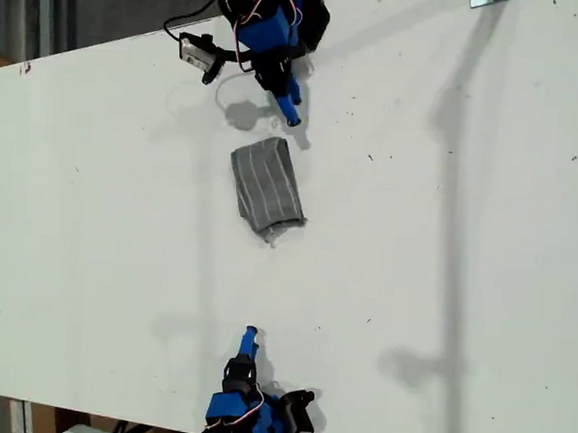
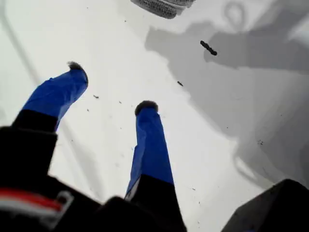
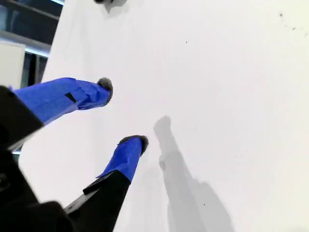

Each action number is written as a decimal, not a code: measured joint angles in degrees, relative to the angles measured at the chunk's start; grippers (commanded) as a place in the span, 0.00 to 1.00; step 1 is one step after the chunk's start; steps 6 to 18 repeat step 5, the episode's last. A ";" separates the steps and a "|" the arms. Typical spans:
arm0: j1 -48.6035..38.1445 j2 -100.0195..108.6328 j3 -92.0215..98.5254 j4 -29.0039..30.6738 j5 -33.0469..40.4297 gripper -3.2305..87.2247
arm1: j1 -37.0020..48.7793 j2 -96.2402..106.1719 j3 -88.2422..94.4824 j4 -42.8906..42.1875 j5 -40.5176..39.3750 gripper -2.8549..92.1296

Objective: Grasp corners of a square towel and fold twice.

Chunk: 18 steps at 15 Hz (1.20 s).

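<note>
- Exterior view: the towel (image 1: 266, 186) lies near the middle of the white tabletop (image 1: 460, 284), already gathered into a small, layered rectangle. Its lower edge is a little rumpled.
- It looks thin, soft and light, so I judge it bends at once and slides easily on the smooth surface. A free corner at the rumpled lower edge seems the best place to pinch, and the pinch should take all layers.
- One blue arm tip (image 1: 292, 115) at the top of the exterior view is near the towel but apart from it. The other arm tip (image 1: 251, 333) at the bottom is well apart from it. Nothing stands between them and the cloth.
- First wrist view: my first end effector (image 2: 111, 87) has its two blue fingers spread apart and holds nothing, with only tabletop between them. The striped edge of the towel (image 2: 161, 6) shows ahead, not touched. A small dark speck (image 2: 208, 47) lies in the shadow and is no obstacle.
- Second wrist view: my second end effector (image 3: 120, 114) is also spread apart and empty above the bare tabletop. A dark shape at the far edge of this view is too small to name.
</note>
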 measured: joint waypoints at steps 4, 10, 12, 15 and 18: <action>0.18 0.00 0.09 0.00 0.00 0.23 | -5.80 0.00 0.00 0.18 -4.39 0.27; 0.18 0.00 0.09 0.00 0.00 0.23 | -5.36 0.00 0.00 0.18 -4.39 0.27; 0.18 0.00 0.09 0.00 0.00 0.23 | -5.36 0.00 0.00 0.18 -4.39 0.27; 0.18 0.00 0.09 0.00 0.00 0.23 | -5.36 0.00 0.00 0.18 -4.39 0.27; 0.18 0.00 0.09 0.00 0.00 0.23 | -5.36 0.00 0.00 0.18 -4.39 0.27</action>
